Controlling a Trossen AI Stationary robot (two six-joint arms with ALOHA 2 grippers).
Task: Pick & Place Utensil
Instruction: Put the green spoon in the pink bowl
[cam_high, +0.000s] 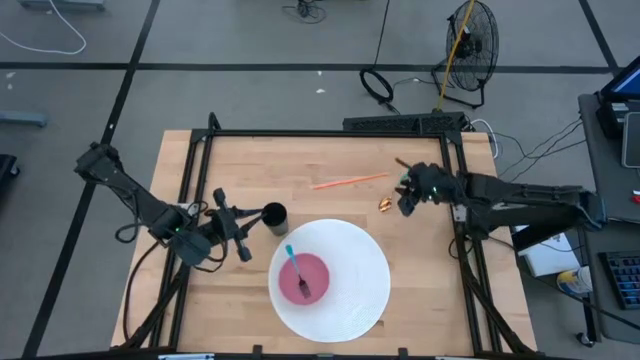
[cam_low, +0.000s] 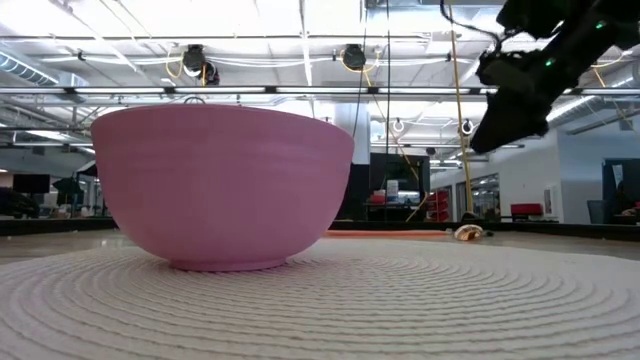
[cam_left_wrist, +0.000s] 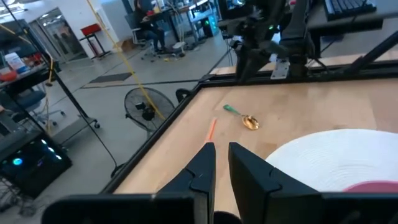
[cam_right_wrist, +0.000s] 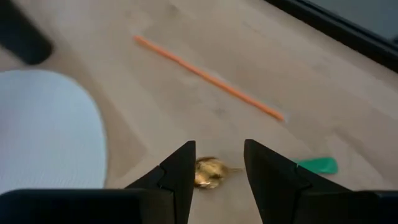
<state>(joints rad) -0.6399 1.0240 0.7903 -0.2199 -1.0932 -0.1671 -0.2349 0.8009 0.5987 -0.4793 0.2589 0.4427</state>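
Just above the gold spoon (cam_right_wrist: 210, 172), right pincer (cam_right_wrist: 217, 163) parted and empty, fingers astride its bowl; left pincer (cam_left_wrist: 221, 160) beside placemat (cam_high: 360, 290), slightly parted, empty.

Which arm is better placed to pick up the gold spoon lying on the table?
The right: its open gripper hangs just above the gold spoon. The left gripper waits across the plate.

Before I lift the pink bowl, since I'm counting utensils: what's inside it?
In the pink bowl lies one fork with a teal handle, tines down. The bowl's floor beneath the tines is bare.
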